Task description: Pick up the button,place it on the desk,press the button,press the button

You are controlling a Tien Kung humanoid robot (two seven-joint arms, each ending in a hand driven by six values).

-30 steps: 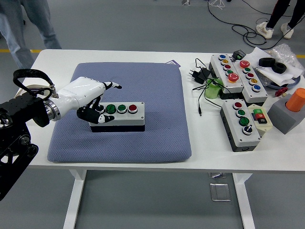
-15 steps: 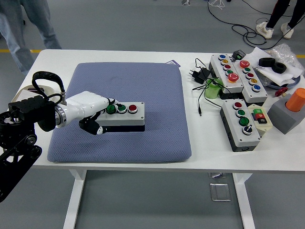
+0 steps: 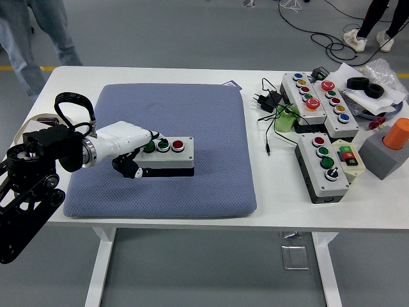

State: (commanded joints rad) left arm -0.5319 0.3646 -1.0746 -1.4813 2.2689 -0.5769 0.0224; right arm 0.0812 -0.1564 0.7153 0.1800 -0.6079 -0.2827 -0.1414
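White surface (image 3: 160, 75) carries a blue-grey pad (image 3: 192, 115) where the button box (image 3: 167, 155) lies near the front, the left hand (image 3: 128, 147) at its left end, a fingertip at a green button.

The blue mat (image 3: 192, 115) is bare in the frame's upper middle; other boxes (image 3: 323, 166) and wires (image 3: 271, 109) crowd the right side.
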